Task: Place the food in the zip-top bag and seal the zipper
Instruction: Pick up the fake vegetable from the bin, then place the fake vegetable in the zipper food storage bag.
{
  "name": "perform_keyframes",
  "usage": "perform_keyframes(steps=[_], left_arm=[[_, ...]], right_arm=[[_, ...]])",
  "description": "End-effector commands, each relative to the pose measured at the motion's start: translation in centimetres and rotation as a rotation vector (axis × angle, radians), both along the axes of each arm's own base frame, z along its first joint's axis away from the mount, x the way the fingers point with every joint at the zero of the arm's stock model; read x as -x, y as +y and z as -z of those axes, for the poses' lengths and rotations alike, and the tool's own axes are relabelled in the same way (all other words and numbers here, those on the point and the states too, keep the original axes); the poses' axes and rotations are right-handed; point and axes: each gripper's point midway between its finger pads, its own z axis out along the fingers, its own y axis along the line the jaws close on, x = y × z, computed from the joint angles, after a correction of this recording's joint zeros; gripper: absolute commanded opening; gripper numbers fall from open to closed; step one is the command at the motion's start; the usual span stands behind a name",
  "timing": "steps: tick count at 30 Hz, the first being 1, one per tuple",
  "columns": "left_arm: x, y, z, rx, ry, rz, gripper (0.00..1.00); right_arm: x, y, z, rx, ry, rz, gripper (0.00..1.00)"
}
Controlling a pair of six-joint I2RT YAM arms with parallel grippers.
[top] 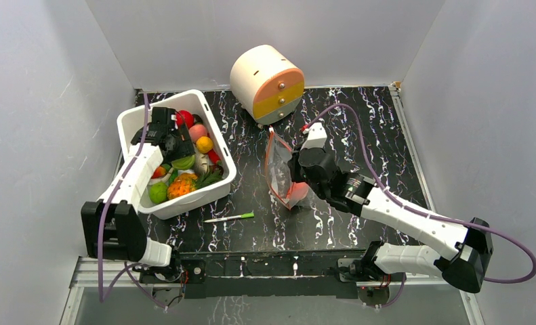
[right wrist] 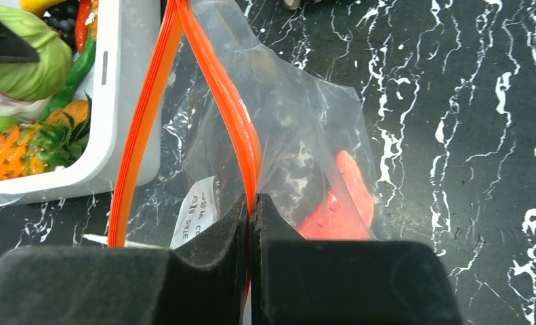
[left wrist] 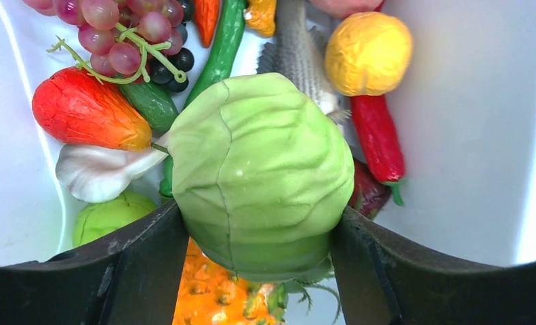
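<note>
In white bin (top: 198, 200), cabbage (left wrist: 261, 172) tight in left gripper (left wrist: 258, 215); zipper (right wrist: 234, 115) tight in right gripper (right wrist: 251, 211).

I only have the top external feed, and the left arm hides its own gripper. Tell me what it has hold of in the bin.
Observer: In the left wrist view, the left gripper is clamped on a green cabbage, with a finger pressed against each side, above a pineapple in the white bin.
Operator: Now check the bag mouth.
Observer: The right wrist view shows the right gripper pinching one lip of the zipper. The other lip bows away, so the zip-top bag is open.
Operator: Say if anything is inside.
Observer: One red piece appears to lie in it.
</note>
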Motion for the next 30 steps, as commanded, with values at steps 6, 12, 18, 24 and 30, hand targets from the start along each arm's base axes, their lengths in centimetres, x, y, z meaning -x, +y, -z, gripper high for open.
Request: perform_keyframes(steps=[6,12,18,24,30], left_arm=[[1.0,-2.7,-5.2,0.146,-0.107,0.081,0.39],[2.6,-7.4,-8.8,0.368,-0.155,0.263,0.33],[6.4,-13.9,-15.2,0.723,-0.27,0.549,0.32],[10.7,-18.2,-21.6,1.067,-0.369,0.75,0.31],[12.5,-20.4,-23.1,1.186,-0.396,0.811,0.31]], right_arm=[[-1.3,-1.3,-3.1,0.02,-0.077,0.078,0.0],[-1.7,0.0,-3.6,-0.01,-0.067,0.062,0.0],[-1.4,3.4,-5.5,-0.206,-0.046,-0.009,0.0],[-1.1,5.4,-6.0,-0.337,-0.009,-0.037,0.0],[-1.2,5.7,-6.3,-0.385,0.0,-0.024,0.0]])
